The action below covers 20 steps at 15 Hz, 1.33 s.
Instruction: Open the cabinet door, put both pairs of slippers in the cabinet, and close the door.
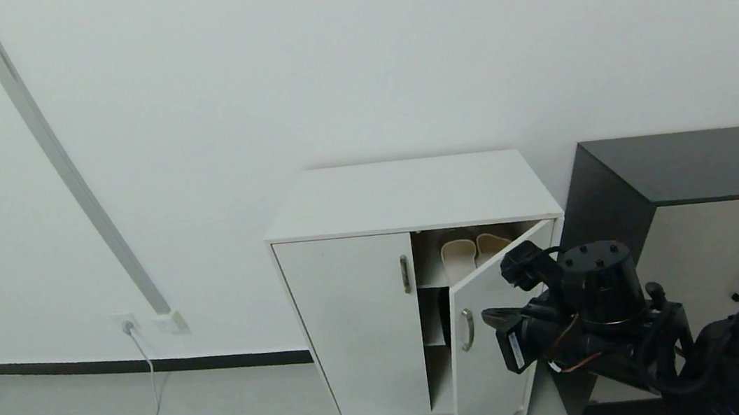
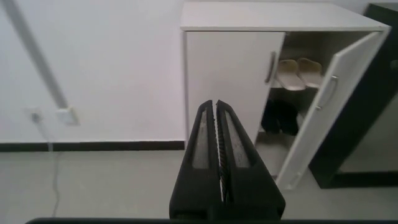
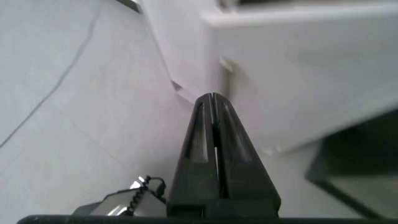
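Judging by how things lie, most of the task looks done: the white cabinet (image 1: 410, 195) stands with its right door (image 1: 486, 383) swung partway out, and the beige slippers (image 1: 459, 256) sit side by side on the top shelf inside. On the shelf below lies a dark shape (image 2: 278, 116) that I take to be the second pair, though its outline is too murky to be sure. If so, only closing the door is left. The left door (image 1: 352, 322) is closed. The right gripper (image 3: 213, 99) has its fingers pressed together with nothing between them, and it sits close to the outer face of the open door, near the door handle (image 3: 227, 68); whether it touches the panel cannot be told. The left gripper (image 2: 216, 104) is likewise closed and empty, held well back from the cabinet and facing it. The head view places the right arm in front of the open door but gives only a sliver of the lower shelf. The left wrist view looks straight into the opening and shows both shelves and what lies on them. The right wrist view alone shows how near that gripper is to the door face and handle, with bare floor and a cable (image 3: 56, 81) beyond.
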### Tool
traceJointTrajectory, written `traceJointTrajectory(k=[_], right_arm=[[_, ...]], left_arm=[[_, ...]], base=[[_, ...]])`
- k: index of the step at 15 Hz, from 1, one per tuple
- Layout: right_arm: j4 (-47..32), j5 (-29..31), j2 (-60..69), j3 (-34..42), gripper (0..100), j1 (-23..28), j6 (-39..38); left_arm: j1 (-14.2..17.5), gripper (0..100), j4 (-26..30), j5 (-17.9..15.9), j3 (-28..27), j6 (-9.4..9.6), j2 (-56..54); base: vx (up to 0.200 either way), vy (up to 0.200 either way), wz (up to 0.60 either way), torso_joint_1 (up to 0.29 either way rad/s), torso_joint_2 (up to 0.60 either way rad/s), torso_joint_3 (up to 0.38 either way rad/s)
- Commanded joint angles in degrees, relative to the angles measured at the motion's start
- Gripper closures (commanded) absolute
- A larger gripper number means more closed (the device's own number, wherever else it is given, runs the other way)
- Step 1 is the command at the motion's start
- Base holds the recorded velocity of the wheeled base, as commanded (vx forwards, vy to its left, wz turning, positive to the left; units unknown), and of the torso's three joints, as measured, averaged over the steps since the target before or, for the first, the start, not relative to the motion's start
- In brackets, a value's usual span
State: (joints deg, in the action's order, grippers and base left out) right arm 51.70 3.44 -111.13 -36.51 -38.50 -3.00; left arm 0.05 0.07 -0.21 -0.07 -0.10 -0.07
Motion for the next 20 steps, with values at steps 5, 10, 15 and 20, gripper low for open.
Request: traceJointTrajectory(k=[5,10,15,20], right_arm=[[0.68,6.32,0.83,7.51,100,-1.67,0.98],[5.34,6.49,0.91,11.29,100,-2.46,1.86],[5.34,6.49,0.48,11.64,100,-2.55,1.77],[5.34,6.49,-2.43,8.65,100,-2.2,1.42]], left_arm=[[0.04,100,0.01,-0.06,-0.01,-0.08,0.07],[0.04,100,0.01,-0.06,-0.01,-0.08,0.07],[0.04,100,0.01,0.03,-0.01,-0.08,0.07],[0.04,100,0.01,0.03,-0.01,-0.08,0.07]], base=[[0.0,0.0,0.0,0.0,0.0,0.0],[0.12,0.0,0.0,-0.001,0.0,0.001],[0.2,0.0,0.0,0.004,0.0,0.003],[0.0,0.0,0.0,0.0,0.0,0.0]])
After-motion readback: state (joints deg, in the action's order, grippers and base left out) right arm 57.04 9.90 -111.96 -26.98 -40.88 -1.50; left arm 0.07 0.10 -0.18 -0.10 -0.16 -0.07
